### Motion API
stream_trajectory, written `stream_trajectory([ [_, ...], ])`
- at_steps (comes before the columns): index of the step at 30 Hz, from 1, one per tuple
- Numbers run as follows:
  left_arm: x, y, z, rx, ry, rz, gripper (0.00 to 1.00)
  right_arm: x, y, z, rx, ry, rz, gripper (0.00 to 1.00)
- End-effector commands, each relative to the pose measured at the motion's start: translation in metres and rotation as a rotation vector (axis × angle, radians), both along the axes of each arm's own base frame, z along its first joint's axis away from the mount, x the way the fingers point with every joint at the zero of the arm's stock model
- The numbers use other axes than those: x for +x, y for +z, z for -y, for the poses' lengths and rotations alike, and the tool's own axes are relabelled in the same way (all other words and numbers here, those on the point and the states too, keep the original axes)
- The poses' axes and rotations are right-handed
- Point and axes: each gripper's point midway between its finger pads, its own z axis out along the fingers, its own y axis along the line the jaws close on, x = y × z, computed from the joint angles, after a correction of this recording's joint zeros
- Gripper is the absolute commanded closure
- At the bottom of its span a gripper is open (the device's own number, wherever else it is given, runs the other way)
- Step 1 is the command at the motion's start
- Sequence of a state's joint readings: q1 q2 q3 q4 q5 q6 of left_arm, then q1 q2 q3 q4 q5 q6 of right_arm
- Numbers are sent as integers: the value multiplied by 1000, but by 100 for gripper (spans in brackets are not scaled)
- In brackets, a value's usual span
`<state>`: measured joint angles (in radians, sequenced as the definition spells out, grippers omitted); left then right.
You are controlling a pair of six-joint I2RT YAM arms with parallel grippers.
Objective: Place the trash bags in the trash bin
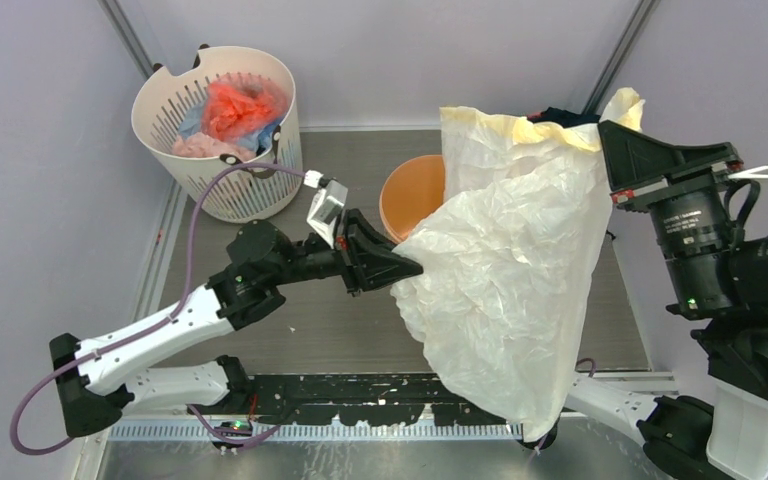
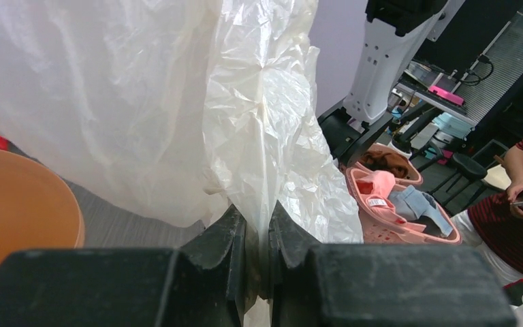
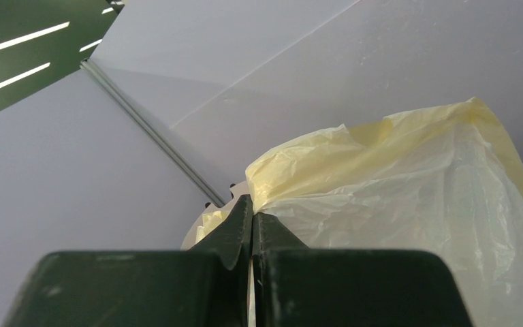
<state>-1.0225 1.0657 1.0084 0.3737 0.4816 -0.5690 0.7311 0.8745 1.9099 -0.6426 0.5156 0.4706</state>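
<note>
Hanging closest to the overhead camera, the trash bag (image 1: 510,250) is the biggest thing in the scene: a wrinkled, pale-yellow translucent film stretched from its rim high at the right down toward the near edge of the table (image 1: 310,320), and it covers part of the trash bin (image 1: 410,195), which stands upright just behind it. None of the film appears to be inside the bin yet. Off to the far left, well apart, stands the white slotted basket (image 1: 230,190) with coloured bundles in it, which plays no part here. Both arms hold the bag. The right gripper (image 3: 252,214) has its jaws pressed together on the yellow top edge and carries it high; the left gripper (image 2: 257,225) reaches in from the left, near the bin, and pinches a gathered fold at the bag's side. Since the bag looks longer than the bin is deep, the step probably goes best if the left gripper steers its fold over the orange rim first, while the right one lowers the top slowly, so that the film collapses downward into the bin instead of draping over its edge. A light bin could tip or slide if the film drags across its wall, so the feed should come from above.
</note>
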Motion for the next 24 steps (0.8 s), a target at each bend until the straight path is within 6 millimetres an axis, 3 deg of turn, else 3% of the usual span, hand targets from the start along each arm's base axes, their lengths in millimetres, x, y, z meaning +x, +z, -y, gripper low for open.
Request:
stream_trajectory([
  [1,-8,2,-13,-1,18,-14,85,15,10,-10,51,-10,30,99],
  [7,-20,-4,-23,22,23,-35,85,23,17,-19,67,-6,42,99],
  [24,-56,-19,-35,52,-11,-86,86,23,29,-4,92,-78,103,99],
])
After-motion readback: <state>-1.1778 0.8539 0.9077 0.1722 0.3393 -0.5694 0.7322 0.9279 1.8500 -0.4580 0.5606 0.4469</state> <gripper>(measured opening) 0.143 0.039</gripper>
